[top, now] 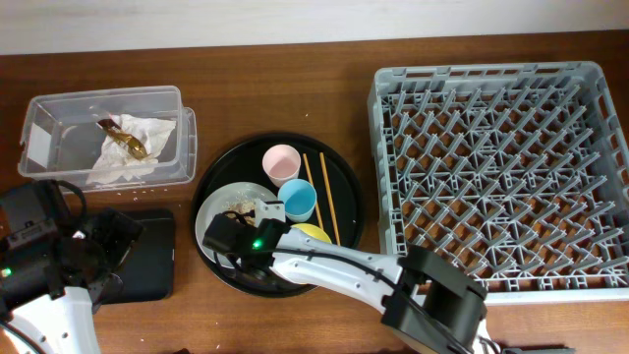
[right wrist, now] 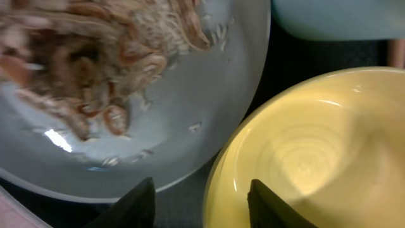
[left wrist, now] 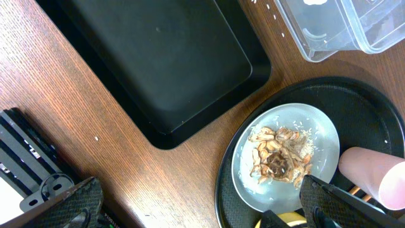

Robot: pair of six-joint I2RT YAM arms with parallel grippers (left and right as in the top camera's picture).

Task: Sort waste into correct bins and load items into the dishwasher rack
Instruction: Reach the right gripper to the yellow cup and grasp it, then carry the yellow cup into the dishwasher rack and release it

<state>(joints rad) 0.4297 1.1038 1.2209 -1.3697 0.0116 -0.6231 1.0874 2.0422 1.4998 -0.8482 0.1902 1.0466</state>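
Observation:
The crumpled white napkin with a brown scrap lies in the clear tub. The shredded food scraps sit on the grey-white plate on the round black tray, with the pink cup, light-blue cup, yellow bowl and chopsticks. My right gripper is open, its fingers straddling the yellow bowl's rim beside the plate. My left gripper is open and empty, above the table between the flat black tray and the round tray.
The grey dishwasher rack fills the right side and holds nothing. The flat black tray lies at the lower left, partly under my left arm. The right arm reaches across the round tray's front edge.

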